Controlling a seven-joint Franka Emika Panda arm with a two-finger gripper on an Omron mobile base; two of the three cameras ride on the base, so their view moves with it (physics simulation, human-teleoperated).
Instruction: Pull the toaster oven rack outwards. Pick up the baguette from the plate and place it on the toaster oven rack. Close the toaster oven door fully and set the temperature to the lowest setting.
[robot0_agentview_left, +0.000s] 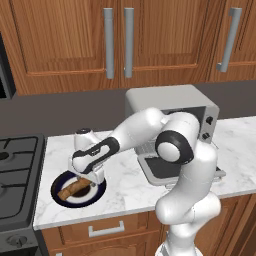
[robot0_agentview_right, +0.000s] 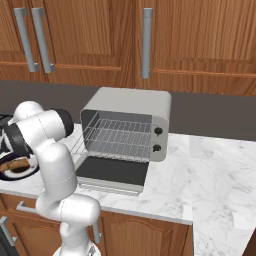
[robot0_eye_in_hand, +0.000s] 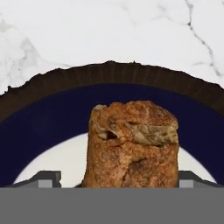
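The pincer (robot0_agentview_left: 84, 181) hung low over the plate (robot0_agentview_left: 97, 192), its jaws spread wide on either side of the baguette (robot0_agentview_left: 73, 188). In the hand view the two dark fingertips (robot0_eye_in_hand: 46, 179) stood apart at each flank of the baguette (robot0_eye_in_hand: 133, 146), whose crusty golden-brown end rose between them; whether the pads touched the crust could not be told. The baguette lay on the plate (robot0_eye_in_hand: 48, 127), which sat on the white marble desk (robot0_agentview_left: 122, 185) just beside the black stove (robot0_agentview_left: 17, 175).

Well to the right of the plate, the toaster oven (robot0_agentview_right: 127, 125) stood on the desk (robot0_agentview_right: 215, 170) against the dark back wall. The toaster oven door (robot0_agentview_right: 112, 174) lay folded down flat in front of the cavity, its glass facing up. The toaster oven rack (robot0_agentview_right: 112, 136) stuck out of the opening over the door. Two small dark knobs (robot0_agentview_right: 158, 139) sat one above the other on the oven's right front panel. Wooden cabinets (robot0_agentview_right: 200, 40) with grey bar handles hung above
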